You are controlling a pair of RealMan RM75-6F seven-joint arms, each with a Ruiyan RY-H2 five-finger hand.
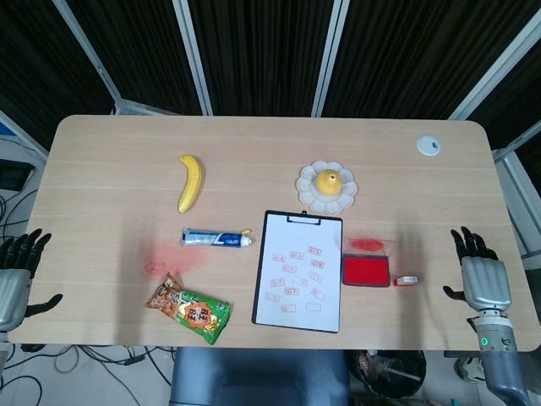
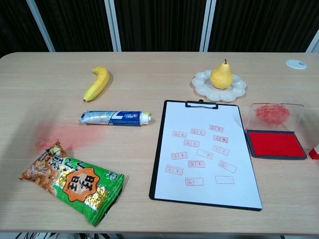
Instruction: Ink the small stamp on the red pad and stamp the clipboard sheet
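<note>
Red-stamped sheet (image 2: 205, 156) on clipboard (image 2: 201, 104)

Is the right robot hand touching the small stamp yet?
Apart. The head view shows the right robot hand open near the table's right edge, with bare tabletop between it and the small stamp lying beside the red pad.

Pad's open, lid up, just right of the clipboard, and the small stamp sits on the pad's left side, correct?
Not quite. The stamp lies to the right of the pad, not its left, as the head view shows. The rest holds: the pad is open, lid up, just right of the clipboard.
</note>
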